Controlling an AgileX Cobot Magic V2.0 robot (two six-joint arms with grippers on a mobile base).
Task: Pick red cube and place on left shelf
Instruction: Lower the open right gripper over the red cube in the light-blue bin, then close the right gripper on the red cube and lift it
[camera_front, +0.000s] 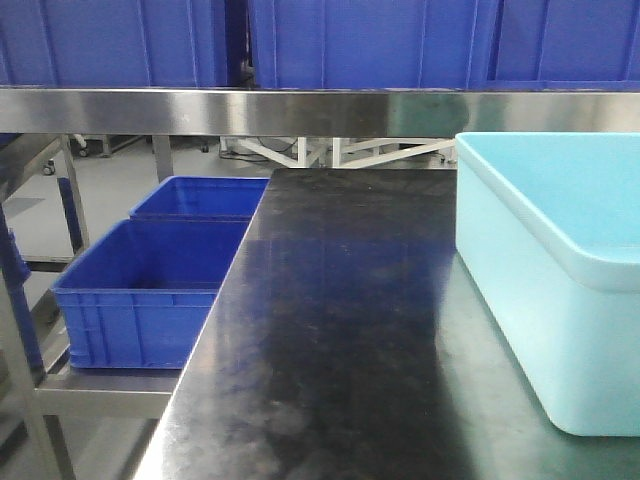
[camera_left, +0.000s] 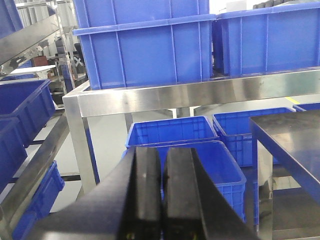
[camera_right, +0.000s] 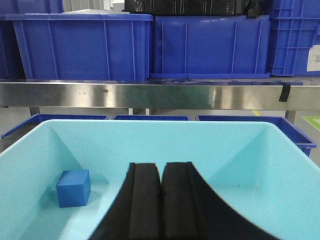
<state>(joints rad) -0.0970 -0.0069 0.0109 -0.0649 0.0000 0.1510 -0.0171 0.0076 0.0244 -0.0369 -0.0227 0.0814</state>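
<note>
Checking every surface for lettering: nothing legible in any view. In the right wrist view, at the far right edge, a white label (camera_right: 314, 57) sits on a stacked blue crate (camera_right: 292, 40), cut off by the frame and too blurred to read. Lower right, there's a green patch (camera_right: 314, 120) on the floor; I cannot tell whether it carries characters. The crate walls in the front and left wrist views are plain.

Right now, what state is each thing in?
left gripper: shut, empty
right gripper: shut, empty
light blue tub: open-topped, on black table
blue cube: lying inside light blue tub, untouched
front blue crate: open, nothing visible inside
red cube: not in view
</note>
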